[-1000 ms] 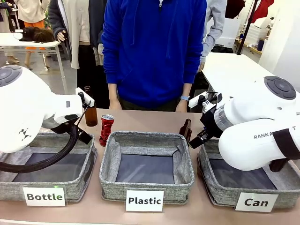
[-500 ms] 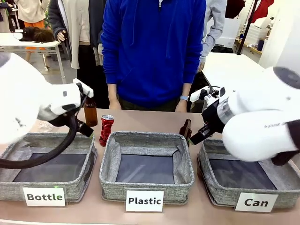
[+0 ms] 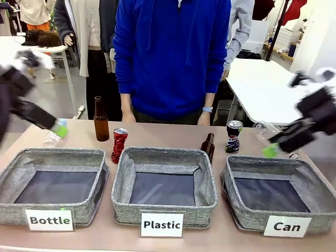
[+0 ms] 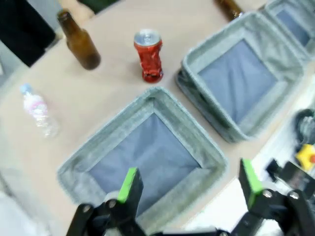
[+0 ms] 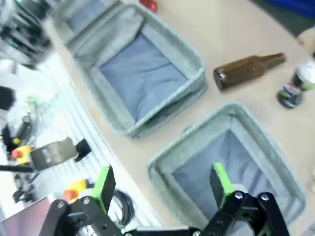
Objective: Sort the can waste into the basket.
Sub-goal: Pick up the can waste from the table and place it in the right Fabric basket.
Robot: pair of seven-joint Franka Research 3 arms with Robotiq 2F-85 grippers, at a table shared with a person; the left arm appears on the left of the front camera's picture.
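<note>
Tan table [image 3: 168,135] stretches across to a person in a blue sweatshirt [image 3: 170,58] standing at its far edge. On it the red can [image 3: 119,145] stands upright, dented, silver top up, just behind the gap between the basket labelled "Bottle" [image 3: 16,212] and the basket labelled "Plastic" [image 3: 126,210]. The dark can [image 3: 233,136] also stands upright, well apart from the red one, just behind the far left corner of the basket labelled "Can" [image 3: 251,218]. That basket is the right-hand one in the row of three grey fabric baskets along the near edge, and both cans stand outside it on the tabletop. The right gripper [image 5: 161,183] hangs above the "Can" basket in its wrist view, its green pads spread wide with nothing between them. In the front view it is a dark blur raised over that basket's far right side. The left gripper [image 4: 189,182] is likewise spread wide and holds nothing, raised high beyond the far edge of the "Bottle" basket in the front view. Between the two cans, a brown bottle [image 3: 208,146] lies on its side behind the far right corner of the "Plastic" basket. Another brown bottle [image 3: 101,122] stands upright just left of the red can. A clear plastic bottle [image 3: 52,138] lies farther left on the table, and another clear bottle [image 3: 262,127], blurred, lies to the right of the dark can.
</note>
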